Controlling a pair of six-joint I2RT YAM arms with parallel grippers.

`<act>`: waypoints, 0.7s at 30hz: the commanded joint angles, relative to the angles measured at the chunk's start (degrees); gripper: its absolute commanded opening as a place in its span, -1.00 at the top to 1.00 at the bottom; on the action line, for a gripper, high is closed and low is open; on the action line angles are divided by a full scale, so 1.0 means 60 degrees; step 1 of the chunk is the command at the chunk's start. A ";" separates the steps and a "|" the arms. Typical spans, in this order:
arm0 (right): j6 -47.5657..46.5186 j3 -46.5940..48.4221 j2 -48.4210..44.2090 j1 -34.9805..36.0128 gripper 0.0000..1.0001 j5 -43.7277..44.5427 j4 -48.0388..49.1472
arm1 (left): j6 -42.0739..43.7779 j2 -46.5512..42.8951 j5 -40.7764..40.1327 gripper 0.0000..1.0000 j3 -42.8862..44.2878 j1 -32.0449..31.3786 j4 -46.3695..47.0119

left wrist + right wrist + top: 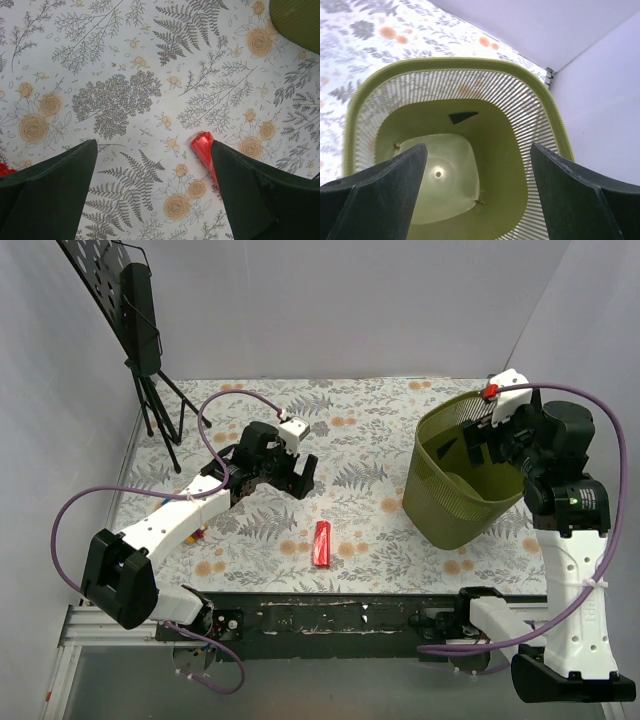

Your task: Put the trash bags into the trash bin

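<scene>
While I hang over the fern-and-rose worktop (pixel 370 430), left end effector (pixel 300 475): fingers spread wide, nothing between them, the printed cloth showing in the gap in my left wrist view (pixel 152 150).
Right end effector (pixel 488 440): spread as well and holding nothing; it sits at the right side of the bin's mouth, and its wrist camera looks inside at a slant.
Trash bag (pixel 321 544): a compact red packet lying flat on the worktop near its front edge, between my two arms and on the near side of my left end effector, not touching it.
Trash bag, left wrist view (pixel 202 145): only its crinkled red tip shows, just beside my right-hand finger (pixel 250 190), which hides the rest.
Trash bin (pixel 450 510): olive-green, slatted mesh walls and solid rim (pixel 455 64), standing mouth-up on the right of the worktop, apart from the bag.
Bin interior: bare green floor, a dark wedge-shaped patch (pixel 462 117) on the far inner wall.
Music stand (pixel 140 320): black, at the back left corner.
Red scrap (pixel 4 170): at the left edge of my left wrist view; I cannot tell what it is.
</scene>
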 commanded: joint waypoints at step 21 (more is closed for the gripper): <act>-0.4108 -0.2109 -0.3423 0.0005 -0.65 -0.1399 -0.4482 | 0.0203 0.0492 0.0090 -0.96 -0.0176 -0.0009 0.0476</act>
